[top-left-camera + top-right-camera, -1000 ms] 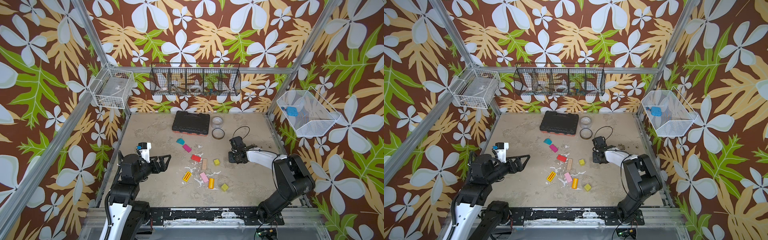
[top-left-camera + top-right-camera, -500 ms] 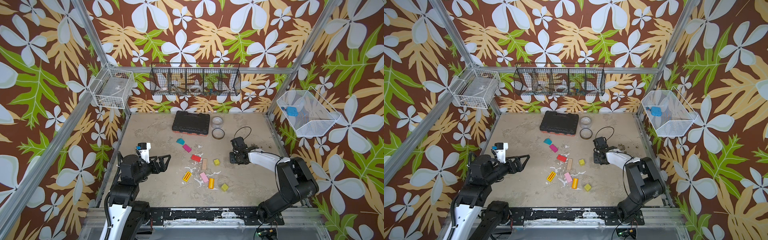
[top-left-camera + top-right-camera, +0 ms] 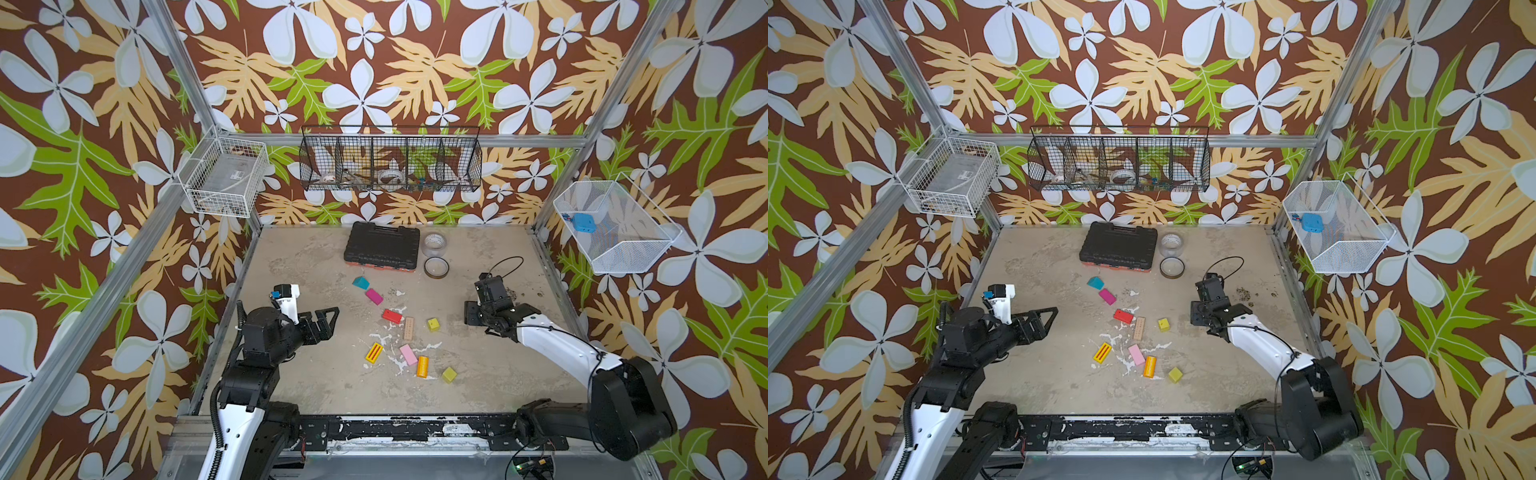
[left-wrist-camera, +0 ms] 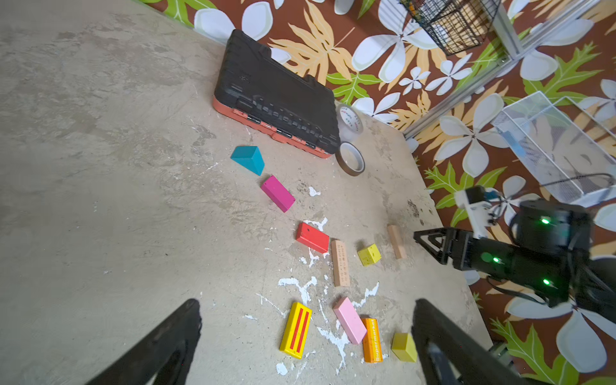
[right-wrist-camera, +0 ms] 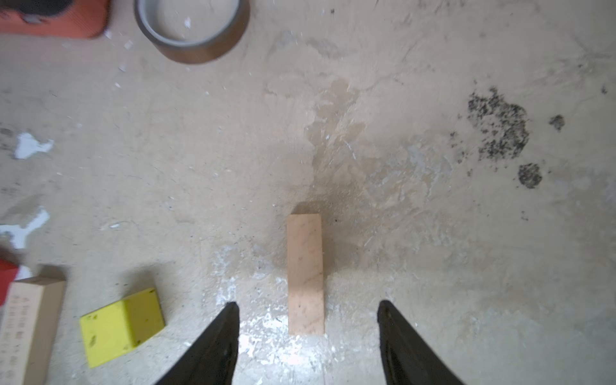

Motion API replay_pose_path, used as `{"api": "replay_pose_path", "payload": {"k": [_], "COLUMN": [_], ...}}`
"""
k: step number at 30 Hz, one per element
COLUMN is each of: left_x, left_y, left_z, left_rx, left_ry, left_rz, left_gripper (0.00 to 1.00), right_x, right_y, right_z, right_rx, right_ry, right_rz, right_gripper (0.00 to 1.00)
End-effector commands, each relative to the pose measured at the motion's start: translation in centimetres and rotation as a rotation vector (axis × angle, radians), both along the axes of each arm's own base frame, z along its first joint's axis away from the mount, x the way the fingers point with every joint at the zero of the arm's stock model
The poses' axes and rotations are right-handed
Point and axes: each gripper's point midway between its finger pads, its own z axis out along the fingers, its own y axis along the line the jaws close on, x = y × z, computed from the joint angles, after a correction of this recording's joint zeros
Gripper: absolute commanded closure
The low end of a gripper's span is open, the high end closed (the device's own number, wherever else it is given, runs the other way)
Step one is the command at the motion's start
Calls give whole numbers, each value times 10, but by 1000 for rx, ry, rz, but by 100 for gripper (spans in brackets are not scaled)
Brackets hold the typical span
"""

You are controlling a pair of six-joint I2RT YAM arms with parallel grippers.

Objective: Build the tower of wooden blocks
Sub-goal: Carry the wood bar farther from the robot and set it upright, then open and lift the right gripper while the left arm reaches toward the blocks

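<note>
Now the right gripper (image 5: 308, 304) stands released, its black fingers spread either side of the near end of a plain pale wood bar (image 5: 305, 273), which lies flat on the beige table (image 5: 433, 233) and touches neither finger. Meanwhile the left gripper (image 3: 331, 321) hangs wide open and empty over the table's left side. It is well apart from the other coloured wood blocks, which are scattered singly mid-table, from a teal wedge (image 3: 360, 283) to a yellow-green cube (image 3: 449, 374).

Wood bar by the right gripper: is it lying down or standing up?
Lying down: the wood bar rests long face flat on the table.
</note>
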Motion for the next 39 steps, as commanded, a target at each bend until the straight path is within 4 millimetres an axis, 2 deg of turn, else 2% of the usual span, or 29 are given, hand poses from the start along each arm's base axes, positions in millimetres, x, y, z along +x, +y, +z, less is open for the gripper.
{"api": "replay_pose_path", "payload": {"k": [1,5,8,11,14,17,20,21,23,26,29,32,35,37,39], "left_x": [8,7,1,-6,-10,-1,9,12,16,22,28,29,25,23,22], "left_y": [19,34,52,45,31,42,26,20,12,4,-8,-39,-81,-107,-127], "left_z": [12,43,66,90,107,79,42,28,10,-11,-30,-52,-72,-84,-98], "left_rx": [18,20,-64,-165,-200,-269,-269,-276,-280,-233,-140,-37,84,140,183], "left_ry": [-28,-80,-98,-134,-179,-147,-109,-77,-44,18,96,162,196,220,252], "left_rz": [116,209,348,334,245,341,255,229,186,149,119,61,-18,-79,-133], "left_gripper": [0,0,0,0,0,0,0,0,0,0,1,8,13,21,30], "right_x": [4,-2,-11,-23,-34,-44,-54,-56,-58,-56,-59,-77,-88,-88,-88], "right_y": [9,13,21,34,33,29,26,24,16,10,28,65,77,77,76], "right_z": [17,26,28,33,50,73,88,92,93,84,73,57,46,52,71], "right_rx": [71,110,156,232,265,309,363,376,377,370,413,450,502,507,522], "right_ry": [-70,-80,-58,-52,-110,-208,-285,-304,-331,-315,-262,-212,-175,-200,-218], "right_rz": [13,25,61,125,137,127,110,97,55,-1,89,375,440,440,427], "right_gripper": [33,34,40,40,39,37,30,3,0,0,0,0,0,0,0]}}
